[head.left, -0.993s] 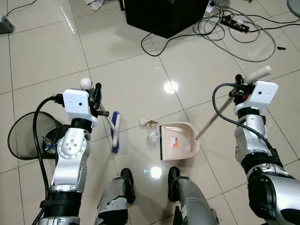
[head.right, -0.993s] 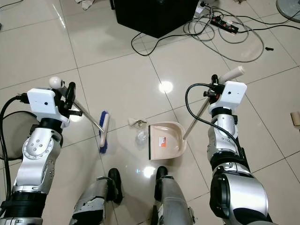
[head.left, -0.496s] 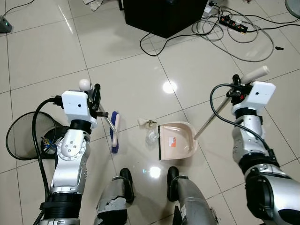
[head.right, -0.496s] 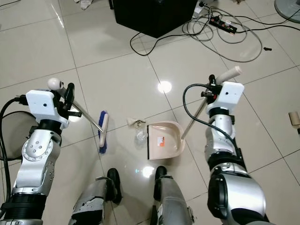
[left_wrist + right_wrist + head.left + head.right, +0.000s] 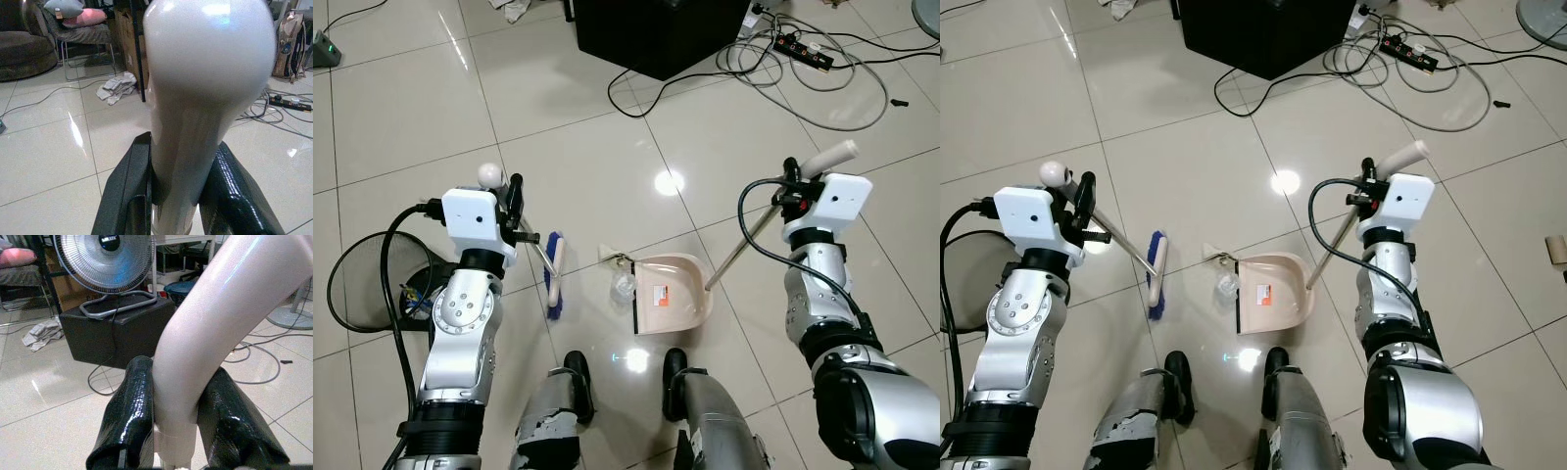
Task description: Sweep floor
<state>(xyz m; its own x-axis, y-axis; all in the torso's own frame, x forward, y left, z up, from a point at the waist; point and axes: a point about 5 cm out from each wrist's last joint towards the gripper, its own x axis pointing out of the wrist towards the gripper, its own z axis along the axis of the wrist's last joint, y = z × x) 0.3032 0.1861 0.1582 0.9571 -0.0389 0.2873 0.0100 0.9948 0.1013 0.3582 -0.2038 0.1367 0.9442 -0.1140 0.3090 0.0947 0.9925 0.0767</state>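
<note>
Left eye view looks down on a glossy tiled floor (image 5: 578,127). A black box (image 5: 656,29) sits at the top centre, with a tangle of cables (image 5: 803,78) and a power strip (image 5: 806,47) to its right in the upper right of the frame. A round mesh bin (image 5: 367,284) lies at the left edge, partly behind the left arm.

At the lower centre, the beige dustpan (image 5: 672,294) lies flat on the tiles, its long handle rising to the right. The right gripper (image 5: 171,416) is clamped on the pale curved grip at the top of that handle, one black finger on each side. Just left of the pan's open edge lie a crumpled clear wrapper (image 5: 624,284) and a small scrap of paper (image 5: 612,257).

Further left, the broom (image 5: 554,275), with a cream head and blue bristles, rests on the floor, well apart from the pan. The left gripper (image 5: 178,181) holds the rounded white knob of the broom handle, fingers pressed against it.
</note>
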